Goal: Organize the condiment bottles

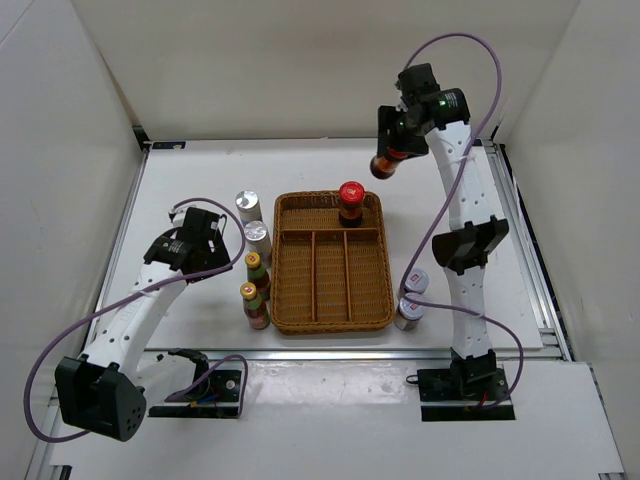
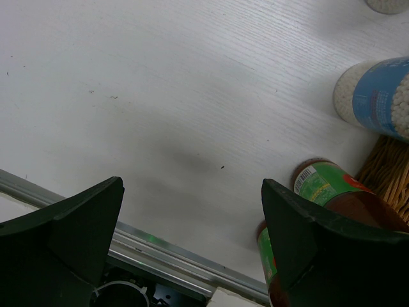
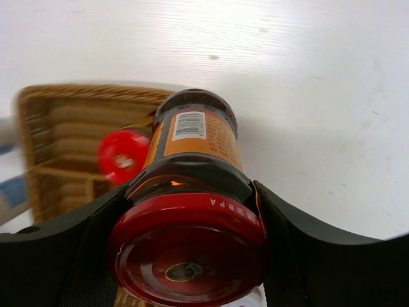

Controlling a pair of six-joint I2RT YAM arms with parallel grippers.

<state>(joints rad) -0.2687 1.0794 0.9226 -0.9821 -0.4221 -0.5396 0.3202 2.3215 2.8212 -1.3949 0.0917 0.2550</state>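
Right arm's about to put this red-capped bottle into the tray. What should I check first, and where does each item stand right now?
1. Grip: right gripper is shut on the held red-capped bottle at its cap: ok.
2. Landing spot: the far compartment of the wicker tray has bare room left of the standing red-capped bottle: ok.
3. Left gripper is open and outside the tray, on its left: ok.
4. Height of the held bottle over the tray rim: cannot tell.
5. Slim bottles by the tray's left wall are upright: ok.
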